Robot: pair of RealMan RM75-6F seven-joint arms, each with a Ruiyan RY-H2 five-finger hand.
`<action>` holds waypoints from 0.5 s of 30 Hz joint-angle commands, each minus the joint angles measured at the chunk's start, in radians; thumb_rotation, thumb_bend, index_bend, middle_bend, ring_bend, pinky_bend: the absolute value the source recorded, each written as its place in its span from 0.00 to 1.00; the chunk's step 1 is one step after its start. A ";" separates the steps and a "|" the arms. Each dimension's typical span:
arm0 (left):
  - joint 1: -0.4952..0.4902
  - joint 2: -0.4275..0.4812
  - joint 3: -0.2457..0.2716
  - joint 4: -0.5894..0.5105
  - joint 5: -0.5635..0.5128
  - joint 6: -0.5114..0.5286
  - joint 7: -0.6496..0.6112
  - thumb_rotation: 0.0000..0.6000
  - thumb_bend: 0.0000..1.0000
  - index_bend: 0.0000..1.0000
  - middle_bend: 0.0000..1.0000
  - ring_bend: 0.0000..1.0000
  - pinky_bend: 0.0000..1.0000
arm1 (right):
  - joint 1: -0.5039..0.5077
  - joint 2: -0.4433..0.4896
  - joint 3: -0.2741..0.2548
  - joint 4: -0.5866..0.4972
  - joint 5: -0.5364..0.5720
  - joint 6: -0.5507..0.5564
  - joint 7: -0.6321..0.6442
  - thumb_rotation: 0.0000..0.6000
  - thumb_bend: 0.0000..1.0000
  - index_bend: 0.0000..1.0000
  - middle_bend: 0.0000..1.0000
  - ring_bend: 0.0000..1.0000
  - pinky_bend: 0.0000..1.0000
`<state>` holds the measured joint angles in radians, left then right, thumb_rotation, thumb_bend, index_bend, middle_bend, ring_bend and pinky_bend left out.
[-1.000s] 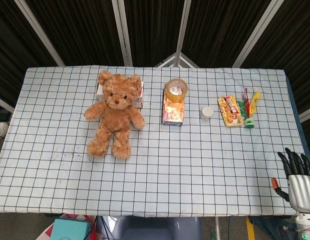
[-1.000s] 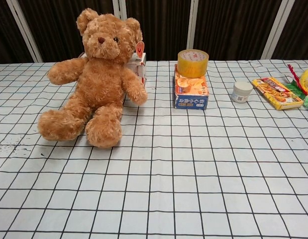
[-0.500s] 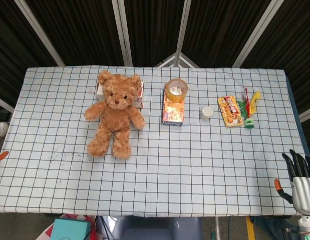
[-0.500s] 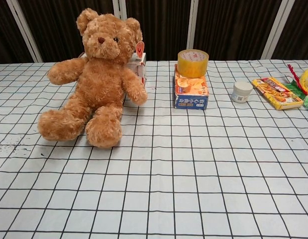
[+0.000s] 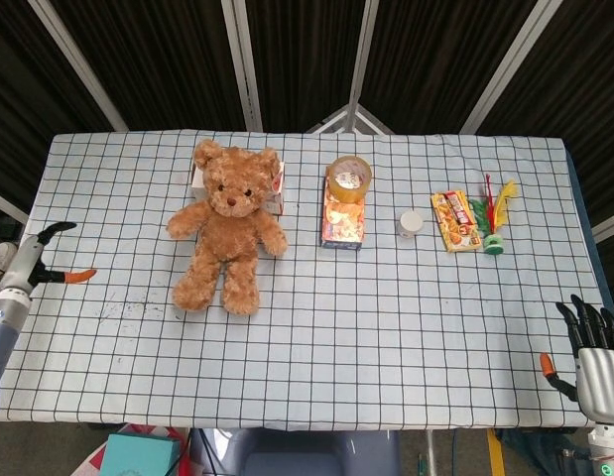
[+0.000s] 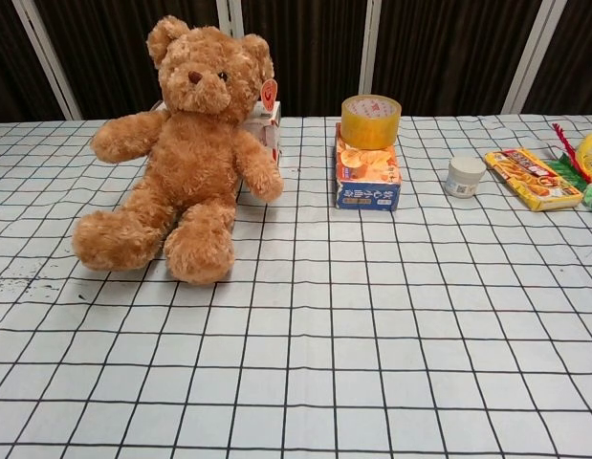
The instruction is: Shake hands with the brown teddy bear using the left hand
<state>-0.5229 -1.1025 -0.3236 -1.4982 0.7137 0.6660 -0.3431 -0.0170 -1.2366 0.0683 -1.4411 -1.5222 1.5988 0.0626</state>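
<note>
The brown teddy bear (image 5: 227,226) (image 6: 186,153) sits at the back left of the checked table (image 5: 316,327), leaning against a small white box (image 5: 275,193). Both of its arms stick out sideways. My left hand (image 5: 34,263) has come over the table's left edge in the head view, fingers apart and holding nothing, well to the left of the bear's paw (image 5: 178,226). My right hand (image 5: 592,357) hangs off the table's front right corner, fingers spread and empty. The chest view shows neither hand.
A roll of yellow tape (image 5: 349,177) sits on a colourful box (image 5: 343,220) mid-table. To the right of it are a small white jar (image 5: 412,222), a snack packet (image 5: 456,221) and a feathered toy (image 5: 495,213). A teal box (image 5: 138,456) lies below the table's front edge.
My left hand has come down into the head view at the table's left edge and moved inward over the cloth. My right hand has hardly moved. The bear has not moved.
</note>
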 commanded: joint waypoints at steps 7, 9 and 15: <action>-0.225 -0.131 -0.026 0.081 -0.258 -0.111 0.070 1.00 0.07 0.15 0.09 0.00 0.00 | -0.003 0.003 0.003 -0.002 0.015 -0.007 0.020 1.00 0.37 0.13 0.07 0.09 0.00; -0.256 -0.154 -0.013 0.088 -0.284 -0.101 0.096 1.00 0.07 0.15 0.10 0.00 0.00 | -0.002 0.005 0.004 -0.002 0.018 -0.012 0.028 1.00 0.37 0.13 0.07 0.09 0.00; -0.328 -0.222 0.006 0.107 -0.381 -0.065 0.138 1.00 0.11 0.16 0.24 0.00 0.00 | -0.002 0.007 0.006 0.003 0.022 -0.016 0.044 1.00 0.37 0.13 0.07 0.09 0.00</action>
<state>-0.8296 -1.3028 -0.3243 -1.3999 0.3570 0.5859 -0.2198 -0.0186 -1.2294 0.0743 -1.4382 -1.5003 1.5828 0.1060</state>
